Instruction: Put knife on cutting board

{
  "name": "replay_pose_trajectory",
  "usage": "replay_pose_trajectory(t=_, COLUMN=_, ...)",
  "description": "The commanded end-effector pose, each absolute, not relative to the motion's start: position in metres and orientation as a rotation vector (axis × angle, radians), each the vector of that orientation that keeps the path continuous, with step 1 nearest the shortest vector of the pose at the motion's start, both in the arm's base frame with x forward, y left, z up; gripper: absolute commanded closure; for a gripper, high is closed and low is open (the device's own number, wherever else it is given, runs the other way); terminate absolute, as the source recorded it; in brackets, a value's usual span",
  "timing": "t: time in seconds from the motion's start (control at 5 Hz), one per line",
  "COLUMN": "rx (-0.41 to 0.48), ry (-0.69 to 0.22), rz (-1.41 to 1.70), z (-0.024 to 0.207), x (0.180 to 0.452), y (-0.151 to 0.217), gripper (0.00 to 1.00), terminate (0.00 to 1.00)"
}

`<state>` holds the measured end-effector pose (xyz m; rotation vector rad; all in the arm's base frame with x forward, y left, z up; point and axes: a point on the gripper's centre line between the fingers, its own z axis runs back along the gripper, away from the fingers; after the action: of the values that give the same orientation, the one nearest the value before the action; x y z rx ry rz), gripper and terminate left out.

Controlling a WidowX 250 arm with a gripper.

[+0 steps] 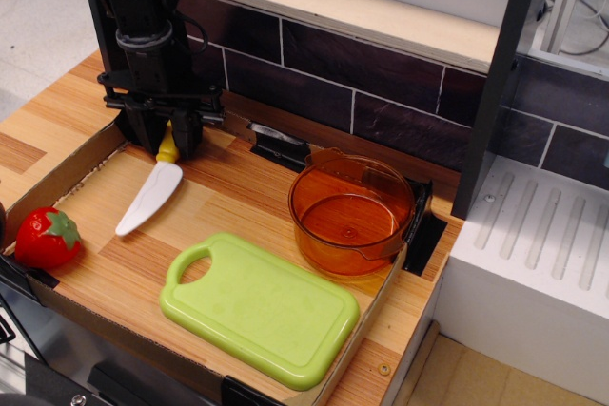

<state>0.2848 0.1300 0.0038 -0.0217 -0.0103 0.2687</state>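
Note:
The knife (pixel 147 199) has a yellow handle and a white blade. Its blade slants down and to the left over the wooden tray floor, tip near the strawberry. My gripper (pixel 167 140) stands at the back left of the tray, shut on the knife's yellow handle, and hides most of it. The light green cutting board (pixel 266 311) lies flat at the tray's front, its handle hole at the left end, apart from the knife and to the right of and nearer than its tip. Nothing lies on the board.
An orange transparent pot (pixel 352 211) stands at the right, just behind the board. A red toy strawberry (pixel 43 238) sits at the tray's left edge. A dark tiled wall runs behind; a white block (pixel 533 263) stands to the right.

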Motion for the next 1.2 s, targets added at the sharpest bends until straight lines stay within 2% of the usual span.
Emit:
replay_pose_trajectory(t=0.0, rx=-0.003, ry=-0.087, rz=0.362, z=0.043, x=0.292, y=0.135, gripper=1.00, terminate=0.00)
replay_pose_trajectory(t=0.2, rx=-0.015, ry=-0.064, rz=0.521, z=0.054, x=0.286, y=0.131, gripper=1.00, terminate=0.00)
replay_pose_trajectory(t=0.4, rx=-0.045, ry=0.008, rz=0.774, z=0.062, x=0.270, y=0.128, gripper=1.00, terminate=0.00)
replay_pose_trajectory(t=0.6, rx=-0.074, ry=0.081, rz=0.847, z=0.063, x=0.250, y=0.115, gripper=1.00, terminate=0.00)
replay_pose_trajectory(t=0.8, rx=-0.047, ry=0.099, rz=0.941, z=0.055, x=0.226, y=0.093, gripper=1.00, terminate=0.00)
replay_pose_trajectory(t=1.0, rx=-0.058, ry=0.127, rz=0.951, z=0.043, x=0.205, y=0.072, gripper=1.00, terminate=0.00)
